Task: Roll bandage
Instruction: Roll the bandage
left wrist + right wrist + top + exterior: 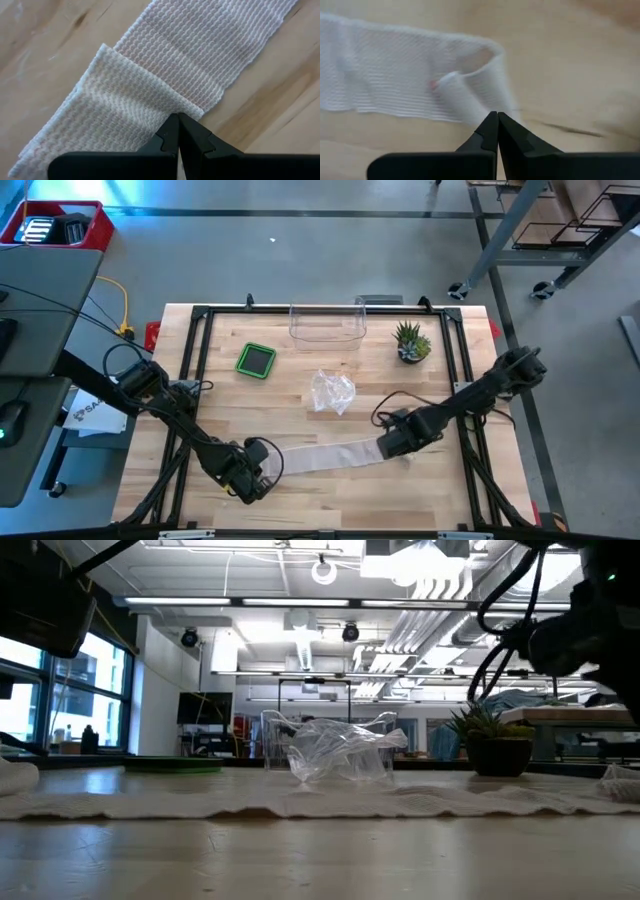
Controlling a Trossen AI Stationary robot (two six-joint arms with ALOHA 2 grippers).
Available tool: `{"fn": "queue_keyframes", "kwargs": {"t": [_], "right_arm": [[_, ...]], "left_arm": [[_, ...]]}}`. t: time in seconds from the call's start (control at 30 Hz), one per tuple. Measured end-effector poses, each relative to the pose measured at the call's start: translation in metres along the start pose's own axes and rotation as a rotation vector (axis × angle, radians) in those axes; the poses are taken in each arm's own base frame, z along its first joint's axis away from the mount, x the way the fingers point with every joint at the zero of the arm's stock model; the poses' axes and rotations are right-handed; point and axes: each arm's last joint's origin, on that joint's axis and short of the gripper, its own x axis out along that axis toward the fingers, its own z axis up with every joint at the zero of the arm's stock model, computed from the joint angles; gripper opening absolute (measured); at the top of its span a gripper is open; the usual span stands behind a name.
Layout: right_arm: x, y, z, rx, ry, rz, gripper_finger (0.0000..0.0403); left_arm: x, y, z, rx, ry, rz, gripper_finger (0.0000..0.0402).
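You see the bandage [325, 454] lying flat as a long white strip on the near part of the wooden table [300, 400], between the two grippers. At its left end the cloth is folded back over itself, and the left gripper [250, 475] is there with its jaws pressed together on the edge of this fold [150, 107]. At the other end the strip curls up into a small loop [470, 75], and the right gripper [395, 442] stands just at this loop, its jaws closed together; you cannot tell if they pinch the cloth.

Behind the strip, near the middle of the table, lies a crumpled clear plastic wrapper [331, 391]. Farther back you find a green lid [256, 360], a clear plastic container [327, 321] and a small potted plant [411, 342], all well apart from the bandage.
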Motion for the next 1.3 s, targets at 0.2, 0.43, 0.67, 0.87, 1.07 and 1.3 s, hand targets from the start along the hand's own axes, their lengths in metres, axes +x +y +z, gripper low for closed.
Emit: {"fn": "queue_keyframes", "kwargs": {"t": [0.2,0.43,0.67,0.87,1.07,1.3], "right_arm": [[-0.024,-0.032,0.003,0.023,-0.052,-0.137,0.0],[-0.028,0.0,-0.001,-0.069,-0.038,0.215,0.0],[0.012,0.03,-0.003,-0.178,0.024,0.218,0.0],[0.026,0.025,0.002,-0.178,0.039,0.082,0.0],[0.012,0.013,0.007,-0.203,0.044,0.04,0.0],[0.009,-0.015,0.013,-0.201,0.03,-0.211,0.0]], "left_arm": [[0.0,0.002,-0.002,0.012,-0.001,0.024,0.0],[0.0,0.003,-0.001,0.014,-0.017,0.029,0.0],[0.0,0.003,0.0,0.012,-0.027,0.032,0.0],[0.0,0.003,0.0,0.012,-0.028,0.032,0.0],[0.0,0.004,0.0,0.019,-0.028,0.04,0.0],[0.0,0.005,0.0,0.024,-0.029,0.053,0.0]]}}
